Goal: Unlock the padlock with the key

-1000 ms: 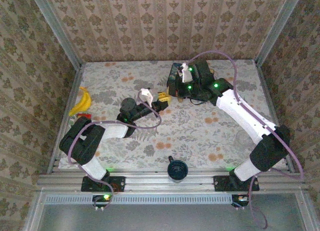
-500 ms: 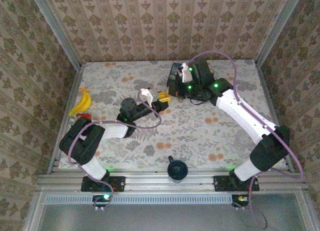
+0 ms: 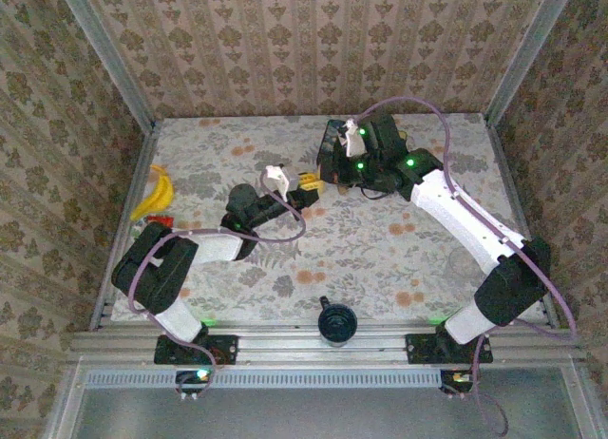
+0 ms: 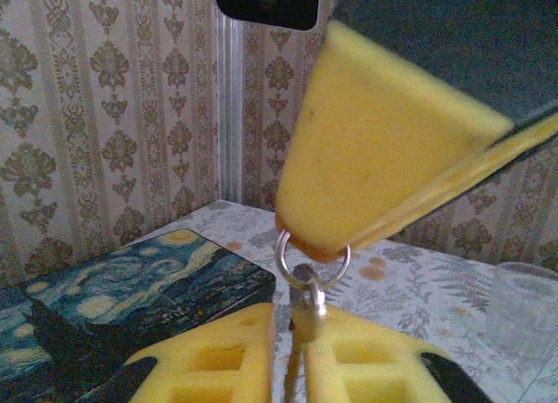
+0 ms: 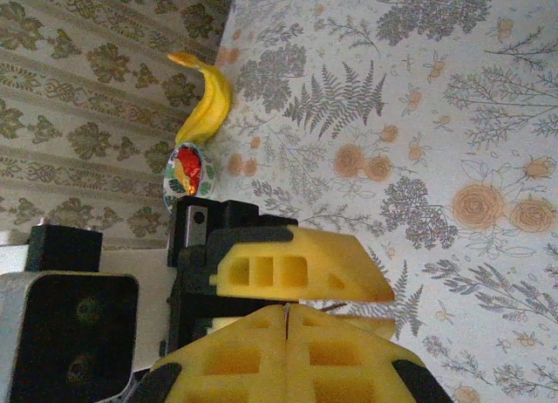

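Left wrist view: beside the blue box (image 4: pixel 131 290), left gripper (image 4: pixel 292 333) jaws pinch what looks like the key (image 4: pixel 307 305) and right gripper (image 4: pixel 336 242) jaws are pressed together, so twist gently.

Black-and-white arms (image 3: pixel 465 220) — lilac cables (image 3: pixel 418 102), green lights (image 3: pixel 410 162).

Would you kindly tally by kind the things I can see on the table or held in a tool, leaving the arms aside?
banana: 1
painted blue box: 1
clear cup: 1
key: 1
small red-patterned oval item: 1
black round object: 1
Total: 6
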Robot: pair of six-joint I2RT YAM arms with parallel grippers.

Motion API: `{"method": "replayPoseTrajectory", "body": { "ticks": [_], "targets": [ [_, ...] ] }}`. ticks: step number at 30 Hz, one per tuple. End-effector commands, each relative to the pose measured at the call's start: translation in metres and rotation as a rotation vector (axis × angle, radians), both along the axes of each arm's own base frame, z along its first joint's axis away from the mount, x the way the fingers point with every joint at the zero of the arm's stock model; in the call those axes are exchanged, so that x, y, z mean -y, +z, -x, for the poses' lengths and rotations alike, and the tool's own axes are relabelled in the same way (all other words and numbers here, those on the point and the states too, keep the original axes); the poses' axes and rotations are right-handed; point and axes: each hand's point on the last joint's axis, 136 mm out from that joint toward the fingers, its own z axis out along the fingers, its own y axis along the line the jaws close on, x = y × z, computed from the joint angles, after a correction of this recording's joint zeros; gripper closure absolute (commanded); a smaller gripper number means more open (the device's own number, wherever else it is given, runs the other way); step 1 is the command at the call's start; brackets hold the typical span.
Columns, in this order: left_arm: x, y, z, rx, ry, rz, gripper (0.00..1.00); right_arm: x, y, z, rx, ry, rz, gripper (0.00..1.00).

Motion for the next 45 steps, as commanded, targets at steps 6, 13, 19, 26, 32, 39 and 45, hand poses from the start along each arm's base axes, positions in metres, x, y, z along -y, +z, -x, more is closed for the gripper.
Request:
{"method": "replayPoseTrajectory", "body": {
  "ticks": [6,13,19,26,32,39,45],
  "targets": [
    [-0.003,0.019,0.005,0.046,-0.023,0.021,1.00,0.003,0.002,0.005,0.007,0.001,0.001,1.00],
    [-0.012,0.006,0.021,0.027,-0.085,-0.088,1.00,0.015,0.015,0.012,0.104,0.032,0.072,0.93],
    [-0.024,-0.006,0.049,-0.031,-0.239,-0.305,1.00,0.033,0.045,0.040,0.340,0.130,0.142,0.80],
    [-0.029,0.000,0.105,-0.057,-0.472,-0.567,1.00,0.029,0.047,0.070,0.510,0.276,0.205,0.76],
    [-0.029,0.008,0.140,-0.017,-0.578,-0.680,1.00,0.000,0.038,0.086,0.528,0.437,0.162,0.75],
    [-0.031,0.015,0.144,-0.001,-0.574,-0.690,1.00,-0.020,0.033,0.101,0.518,0.567,0.069,0.72],
    [-0.030,0.014,0.138,0.000,-0.540,-0.695,1.00,-0.022,0.032,0.119,0.517,0.631,0.009,0.66]
  ]
}}
